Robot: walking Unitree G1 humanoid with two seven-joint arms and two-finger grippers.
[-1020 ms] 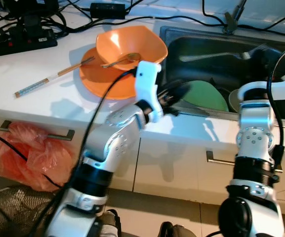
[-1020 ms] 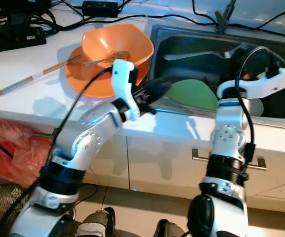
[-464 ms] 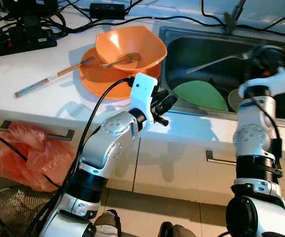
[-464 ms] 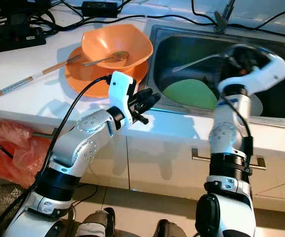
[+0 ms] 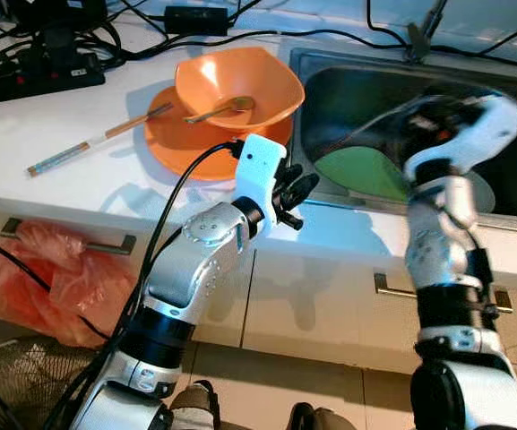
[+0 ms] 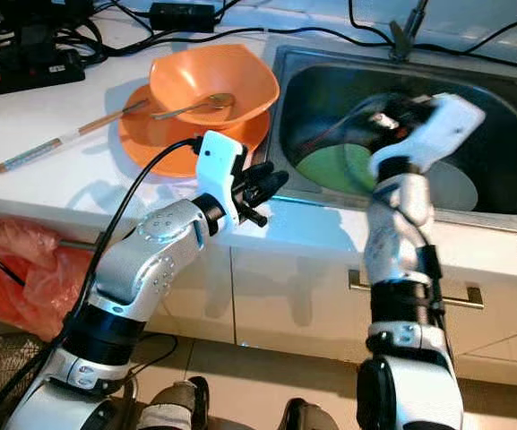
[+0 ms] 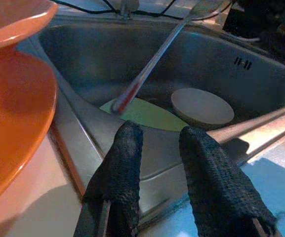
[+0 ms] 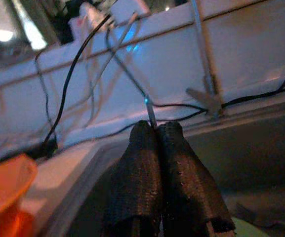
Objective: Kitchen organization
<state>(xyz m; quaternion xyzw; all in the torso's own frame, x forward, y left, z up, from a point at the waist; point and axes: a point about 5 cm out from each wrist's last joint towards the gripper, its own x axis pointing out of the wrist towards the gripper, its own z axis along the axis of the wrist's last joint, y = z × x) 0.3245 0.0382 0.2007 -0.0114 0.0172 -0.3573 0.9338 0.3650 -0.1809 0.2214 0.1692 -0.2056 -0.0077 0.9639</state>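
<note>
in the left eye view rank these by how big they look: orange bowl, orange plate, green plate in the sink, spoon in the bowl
1. orange plate and orange bowl: look alike, unsure
2. green plate, partly hidden
3. spoon

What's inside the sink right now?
In the sink lie a green plate and a pale round dish. A long utensil slants above them, gripped by the right gripper. The sink's near corner is hidden.

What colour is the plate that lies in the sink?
Green: the plate in the sink shows best in the left eye view.
</note>
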